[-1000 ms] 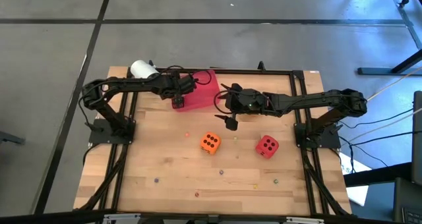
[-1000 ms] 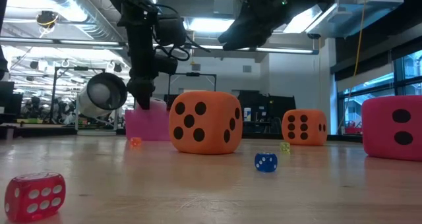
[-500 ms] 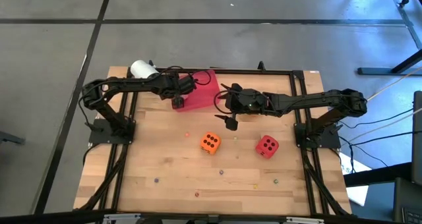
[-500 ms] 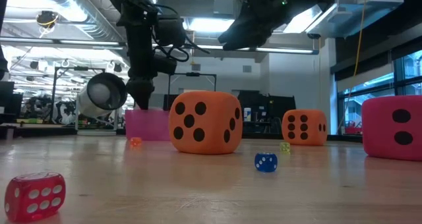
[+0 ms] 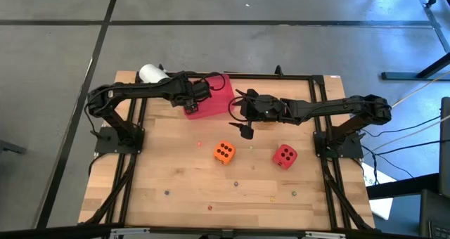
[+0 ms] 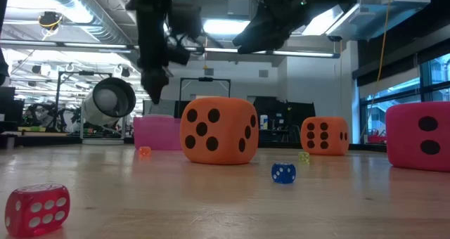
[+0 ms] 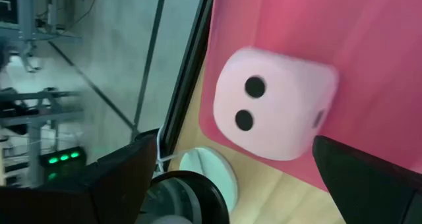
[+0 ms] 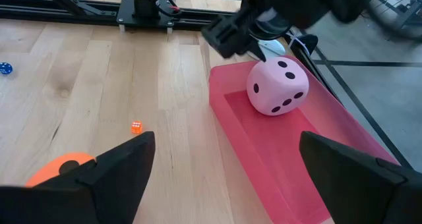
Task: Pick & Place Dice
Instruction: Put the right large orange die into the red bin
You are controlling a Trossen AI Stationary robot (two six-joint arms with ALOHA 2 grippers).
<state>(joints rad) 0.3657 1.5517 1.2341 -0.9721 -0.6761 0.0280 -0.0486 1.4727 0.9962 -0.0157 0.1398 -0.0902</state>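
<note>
The pale pink die [image 7: 270, 102] [image 8: 277, 85] rests on its underside near one end of the flat red tray [image 5: 216, 93] [image 8: 283, 158]. My left gripper [image 5: 190, 104] [image 6: 153, 91] hangs open just above that die, clear of it. An orange die [image 5: 224, 152] [image 6: 218, 130] and a red die [image 5: 285, 155] [image 6: 422, 137] stand on the wooden table. The low view shows a second orange die [image 6: 323, 135] farther back. My right gripper [image 5: 241, 118] [image 8: 224, 184] hovers open over the table's middle, right of the tray, with nothing between its fingers.
Tiny coloured dice lie scattered on the table: a red one [image 6: 37, 209], a blue one [image 6: 283, 172], an orange one [image 8: 136, 126]. A white cylinder [image 5: 151, 73] lies at the far left corner. Black frame rails [image 5: 295, 76] run along the table's edges.
My left gripper has risen from the pale pink die and rolled a little. The die stays behind on the red tray. My right arm has kept still.
</note>
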